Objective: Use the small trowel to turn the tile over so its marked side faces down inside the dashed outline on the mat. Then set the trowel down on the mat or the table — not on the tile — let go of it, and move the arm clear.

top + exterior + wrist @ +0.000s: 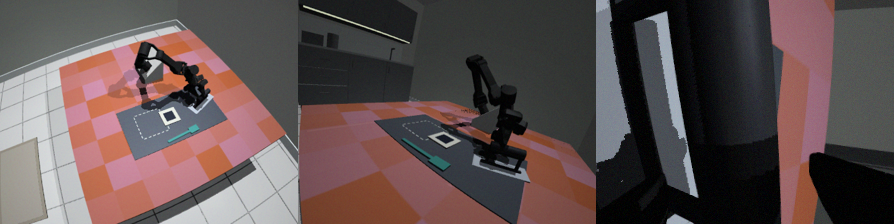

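One black-handled pale plate (197, 111) (525, 179) (672, 75) beneath the fairly wide hand (201, 94) (502, 145) (746, 162), well apart from the teal trowel (193, 128) (439, 162).

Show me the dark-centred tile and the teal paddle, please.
Tile (170, 116) (444, 139): top and exterior views, on its dark centre square.
Teal paddle (183, 134) (422, 151): top and exterior views, on its handle.

black cylinder (202, 99) (508, 151) (733, 75), pale surface (197, 111) (476, 161) (603, 90), pink-orange tabletop (160, 192) (345, 160) (816, 100)

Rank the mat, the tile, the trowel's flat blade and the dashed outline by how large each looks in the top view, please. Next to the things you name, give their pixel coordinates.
1. Mat (151, 148) (474, 176)
2. Dashed outline (136, 126) (413, 134)
3. Tile (176, 119) (451, 144)
4. Trowel's flat blade (193, 128) (439, 163)
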`<control>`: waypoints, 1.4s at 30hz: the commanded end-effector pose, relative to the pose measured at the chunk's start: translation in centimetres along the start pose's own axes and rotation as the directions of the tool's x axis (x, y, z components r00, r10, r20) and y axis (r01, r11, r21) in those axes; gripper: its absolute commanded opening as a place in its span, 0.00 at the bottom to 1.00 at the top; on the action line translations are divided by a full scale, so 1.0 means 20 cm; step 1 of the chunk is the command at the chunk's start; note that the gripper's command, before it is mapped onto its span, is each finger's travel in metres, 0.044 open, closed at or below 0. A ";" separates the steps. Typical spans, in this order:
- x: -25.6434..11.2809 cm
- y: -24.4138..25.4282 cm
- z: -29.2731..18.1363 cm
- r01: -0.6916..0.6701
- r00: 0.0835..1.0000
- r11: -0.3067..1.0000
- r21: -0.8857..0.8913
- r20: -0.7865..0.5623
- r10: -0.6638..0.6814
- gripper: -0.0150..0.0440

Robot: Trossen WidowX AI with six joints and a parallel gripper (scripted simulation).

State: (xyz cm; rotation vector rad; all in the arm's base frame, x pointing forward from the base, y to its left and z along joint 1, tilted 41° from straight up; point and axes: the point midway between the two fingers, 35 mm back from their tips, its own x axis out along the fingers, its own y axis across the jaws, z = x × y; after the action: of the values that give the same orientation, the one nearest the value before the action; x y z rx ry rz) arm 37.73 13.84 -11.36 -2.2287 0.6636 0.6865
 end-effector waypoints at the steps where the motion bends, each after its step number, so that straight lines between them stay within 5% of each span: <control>1: 0.04 0.00 0.00 -0.001 1.000 1.000 -0.004 0.003 0.001 0.76; 21: 0.19 0.01 0.00 0.002 1.000 1.000 -0.007 0.000 -0.002 0.76; 27: 0.19 0.01 0.00 0.002 1.000 1.000 -0.007 0.000 -0.002 0.50; 42: 0.19 0.01 0.00 0.002 1.000 1.000 -0.007 0.000 -0.002 0.33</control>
State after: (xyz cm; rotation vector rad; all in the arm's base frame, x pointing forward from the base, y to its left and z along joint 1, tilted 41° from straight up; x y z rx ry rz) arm 40.38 12.74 -13.73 -2.2352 0.6641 0.6842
